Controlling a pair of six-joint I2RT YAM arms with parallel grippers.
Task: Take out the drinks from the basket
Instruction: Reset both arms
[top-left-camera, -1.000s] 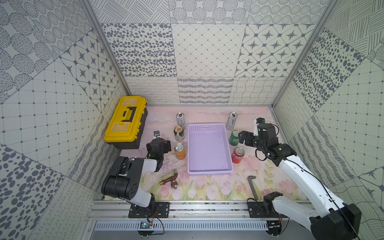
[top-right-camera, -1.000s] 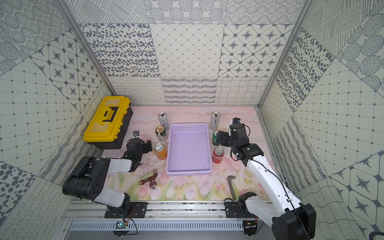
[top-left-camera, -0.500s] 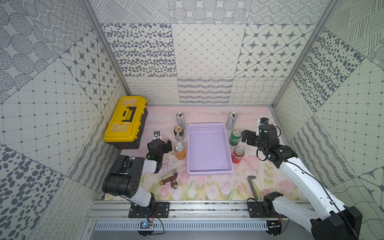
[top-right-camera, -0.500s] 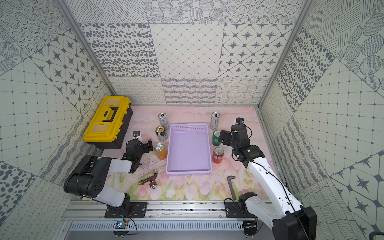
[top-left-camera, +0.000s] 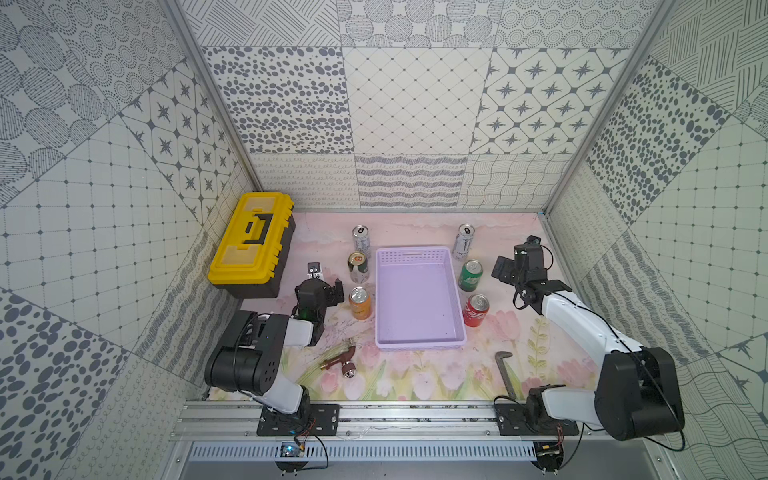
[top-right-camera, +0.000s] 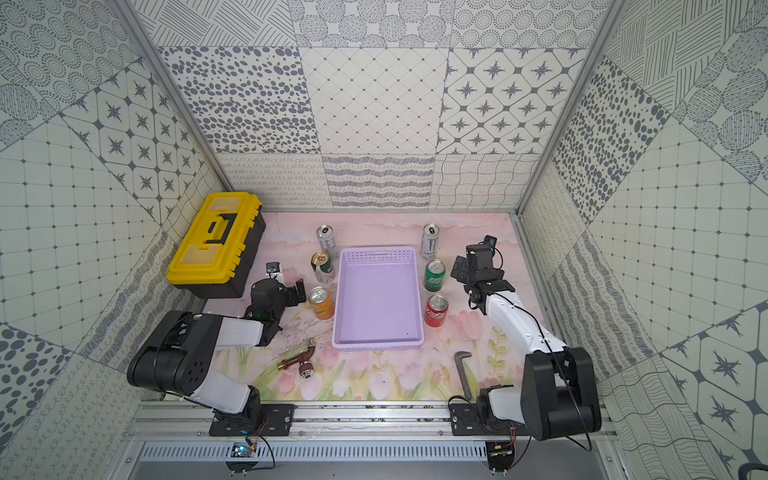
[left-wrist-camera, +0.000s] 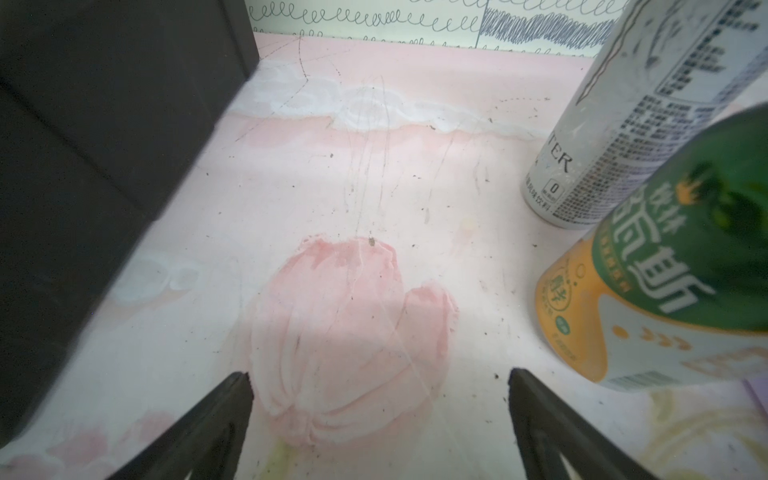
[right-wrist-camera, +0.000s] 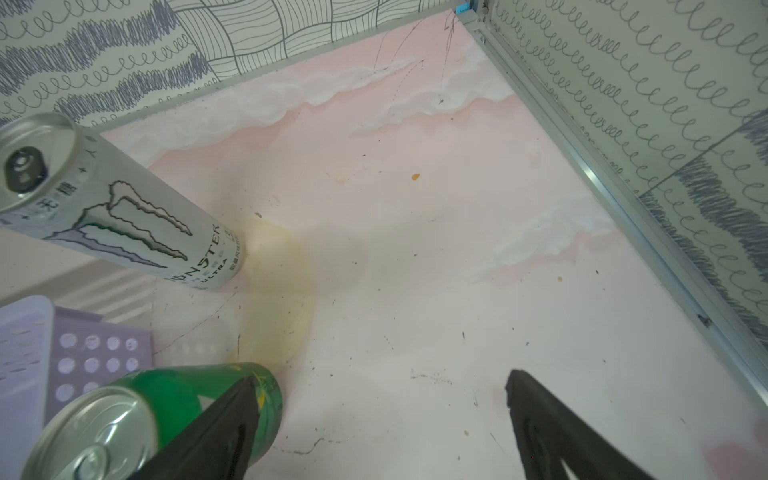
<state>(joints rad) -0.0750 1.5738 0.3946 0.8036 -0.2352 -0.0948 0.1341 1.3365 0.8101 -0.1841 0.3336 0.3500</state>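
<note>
The lavender basket (top-left-camera: 419, 345) (top-right-camera: 378, 344) lies mid-table with nothing in it. Left of it stand a tall white-silver can (top-left-camera: 360, 239), a dark green-and-white can (top-left-camera: 358, 267) (left-wrist-camera: 681, 266) and an orange can (top-left-camera: 359, 302). Right of it stand another tall white can (top-left-camera: 464, 241) (right-wrist-camera: 124, 216), a green can (top-left-camera: 470, 275) (right-wrist-camera: 166, 411) and a red can (top-left-camera: 476, 309). My left gripper (top-left-camera: 320, 282) (left-wrist-camera: 379, 372) is open and holds nothing, just left of the orange can. My right gripper (top-left-camera: 517, 259) (right-wrist-camera: 380, 376) is open over bare mat, with one finger beside the green can.
A yellow and black toolbox (top-left-camera: 251, 245) sits at the back left, close to my left gripper. A brown tap-like fitting (top-left-camera: 338, 359) and a hooked metal bar (top-left-camera: 505, 370) lie near the front edge. The enclosure wall (right-wrist-camera: 623, 199) runs close on my right gripper's outer side.
My right gripper has drawn away from the green can toward the right wall, still open. The left arm has hardly shifted.
</note>
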